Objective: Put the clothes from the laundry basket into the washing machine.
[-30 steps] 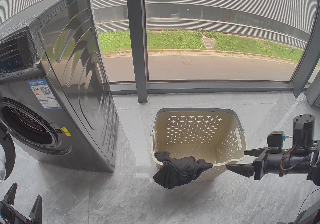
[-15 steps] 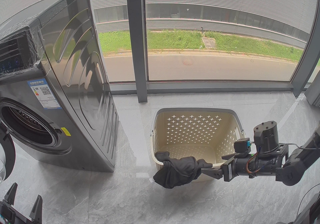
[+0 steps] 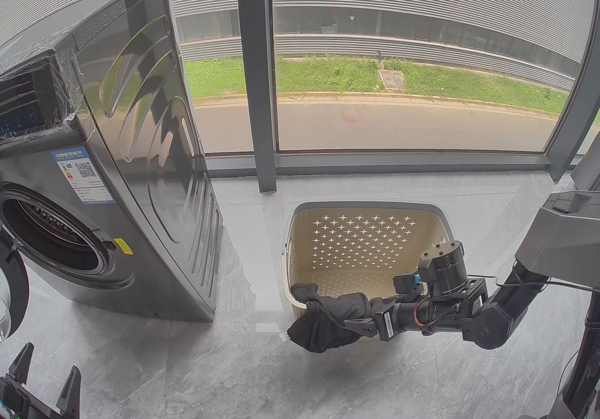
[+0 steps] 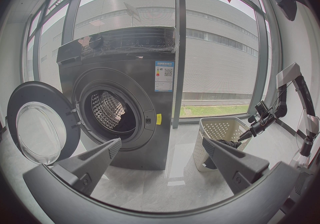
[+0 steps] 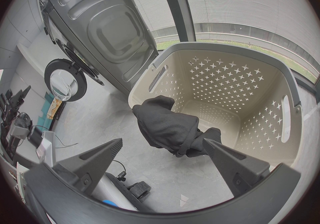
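Observation:
A black garment (image 3: 328, 320) hangs over the near rim of the cream laundry basket (image 3: 362, 206). My right gripper (image 3: 361, 319) is open at the garment's right end, with the cloth between its fingers. In the right wrist view the garment (image 5: 166, 127) lies just beyond the open right gripper (image 5: 162, 141), draped on the basket's rim (image 5: 233, 51). The grey washing machine (image 3: 125, 158) stands to the left, its drum (image 3: 53, 233) open. My left gripper (image 3: 49, 361) is low at the near left, open and holding nothing; the left wrist view faces the drum (image 4: 110, 114) past the open left gripper (image 4: 161, 140).
The washer's round door (image 4: 40, 127) is swung open to the machine's side. A window wall with a grey pillar (image 3: 256, 64) rises behind the basket. Bare grey tile floor (image 3: 250, 364) lies between the basket and the washer.
My right arm has swung left from beside the basket's right side to the black garment on the near rim. The left gripper and the garment have stayed put.

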Controlling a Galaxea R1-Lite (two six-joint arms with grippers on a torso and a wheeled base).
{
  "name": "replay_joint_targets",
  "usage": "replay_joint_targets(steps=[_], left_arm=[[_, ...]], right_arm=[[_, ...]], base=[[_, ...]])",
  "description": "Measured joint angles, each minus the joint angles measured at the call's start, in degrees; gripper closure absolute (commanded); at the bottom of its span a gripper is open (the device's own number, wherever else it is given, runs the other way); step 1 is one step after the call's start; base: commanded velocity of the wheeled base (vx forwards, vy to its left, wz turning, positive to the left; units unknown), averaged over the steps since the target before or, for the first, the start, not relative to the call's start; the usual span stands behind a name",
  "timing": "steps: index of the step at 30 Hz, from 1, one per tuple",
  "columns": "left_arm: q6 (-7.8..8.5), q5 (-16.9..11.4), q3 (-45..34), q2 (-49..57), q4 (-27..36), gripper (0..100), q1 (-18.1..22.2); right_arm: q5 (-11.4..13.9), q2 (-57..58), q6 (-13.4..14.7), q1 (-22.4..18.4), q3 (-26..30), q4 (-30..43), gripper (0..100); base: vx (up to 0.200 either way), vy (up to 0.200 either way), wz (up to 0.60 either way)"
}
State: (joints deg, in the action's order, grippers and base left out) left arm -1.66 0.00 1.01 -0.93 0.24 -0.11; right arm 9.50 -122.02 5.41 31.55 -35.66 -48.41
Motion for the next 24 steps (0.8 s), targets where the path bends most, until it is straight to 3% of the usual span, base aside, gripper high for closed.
replay_joint_targets(steps=[9, 15, 24], left_arm=[[0.02, -0.1, 0.0, 0.0, 0.0, 0, -0.2], [0.05, -0.1, 0.0, 0.0, 0.0, 0, -0.1], [0.02, -0.1, 0.0, 0.0, 0.0, 0, -0.1]], right_arm=[[2.1, -3.3, -2.4, 0.7, -1.8, -0.5, 0], [2.4, -6.4, -5.0, 0.4, -3.3, -4.8, 0], [2.4, -10.4, -5.3, 0.5, -6.4, -6.5, 0]], base=[[0.0, 0.0, 0.0], [0.0, 0.0, 0.0], [0.0, 0.0, 0.0]])
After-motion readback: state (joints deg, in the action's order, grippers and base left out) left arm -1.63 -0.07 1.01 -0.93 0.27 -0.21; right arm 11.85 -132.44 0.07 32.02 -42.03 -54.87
